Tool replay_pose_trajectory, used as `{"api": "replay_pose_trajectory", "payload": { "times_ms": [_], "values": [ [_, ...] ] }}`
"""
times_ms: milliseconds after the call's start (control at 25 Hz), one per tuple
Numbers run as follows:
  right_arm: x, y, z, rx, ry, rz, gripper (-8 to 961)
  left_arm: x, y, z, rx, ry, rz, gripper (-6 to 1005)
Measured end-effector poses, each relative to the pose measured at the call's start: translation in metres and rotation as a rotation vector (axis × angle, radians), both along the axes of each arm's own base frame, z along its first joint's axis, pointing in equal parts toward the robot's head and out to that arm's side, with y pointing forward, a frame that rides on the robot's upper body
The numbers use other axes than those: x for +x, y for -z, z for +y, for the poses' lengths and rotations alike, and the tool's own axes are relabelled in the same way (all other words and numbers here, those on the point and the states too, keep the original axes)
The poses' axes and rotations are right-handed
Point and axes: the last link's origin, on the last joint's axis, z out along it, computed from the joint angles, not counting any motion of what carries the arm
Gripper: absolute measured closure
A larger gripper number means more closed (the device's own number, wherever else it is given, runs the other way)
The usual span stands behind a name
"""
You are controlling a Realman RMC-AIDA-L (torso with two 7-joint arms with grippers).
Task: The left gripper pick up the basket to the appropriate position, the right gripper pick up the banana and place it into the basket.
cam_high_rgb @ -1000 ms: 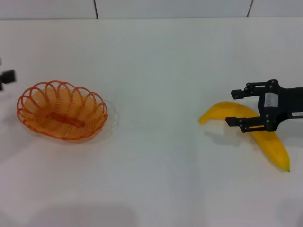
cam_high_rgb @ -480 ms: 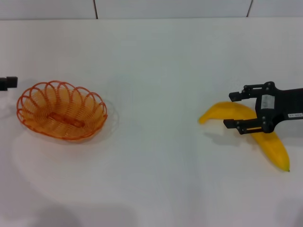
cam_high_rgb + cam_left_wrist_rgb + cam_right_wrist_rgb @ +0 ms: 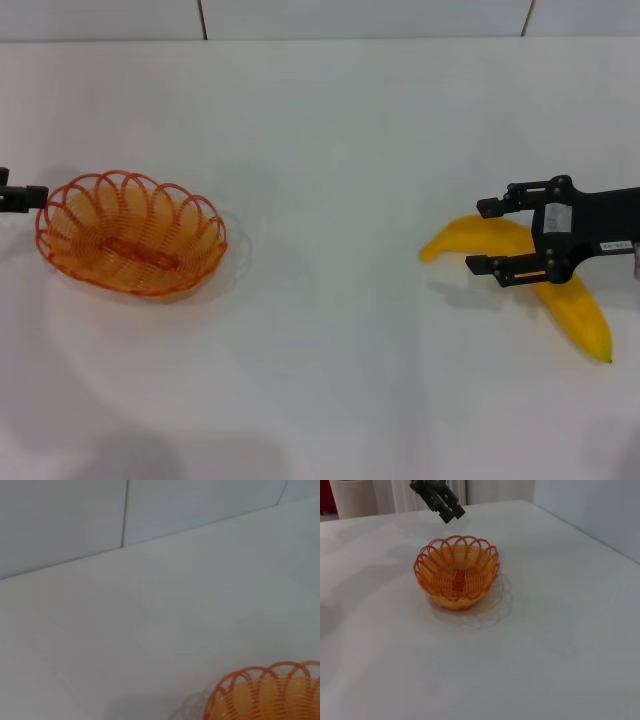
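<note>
The left gripper [image 3: 22,195] is cut off by the left edge of the head view, so only a fingertip shows beside the basket [image 3: 131,233]; whether its fingers are parted cannot be told. The left wrist view catches just the basket's rim at its edge. The right gripper [image 3: 488,237] hides the banana's [image 3: 575,310] middle, and its arm runs out past the right edge

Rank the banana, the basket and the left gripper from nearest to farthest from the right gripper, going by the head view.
From the right gripper:
1. Banana, right side, directly under its open fingers.
2. Basket, far across on the left.
3. Left gripper, at the left edge, just beyond the basket's rim.
</note>
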Motion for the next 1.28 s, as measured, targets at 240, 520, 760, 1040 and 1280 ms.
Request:
{"api": "replay_pose_trajectory", "payload": {
  "times_ms": [240,520,760,1040,1280],
  "values": [
    [0.0,0.0,0.0,-0.001,0.0,0.001,195,-0.003,0.011,0.006,0.001,-0.015,0.016,261],
    [0.0,0.001,0.0,-0.002,0.002,0.002,195,-0.006,0.033,0.018,-0.006,-0.015,0.025,277],
    [-0.001,0.002,0.0,-0.007,0.006,0.002,196,-0.005,0.045,0.021,-0.001,-0.003,0.03,297],
    [-0.001,0.001,0.0,-0.006,0.008,0.003,195,-0.005,0.055,0.02,-0.008,-0.003,0.043,320],
    [-0.001,0.001,0.0,-0.006,0.008,0.002,194,-0.006,0.06,0.019,-0.006,-0.01,0.043,339]
  ]
}}
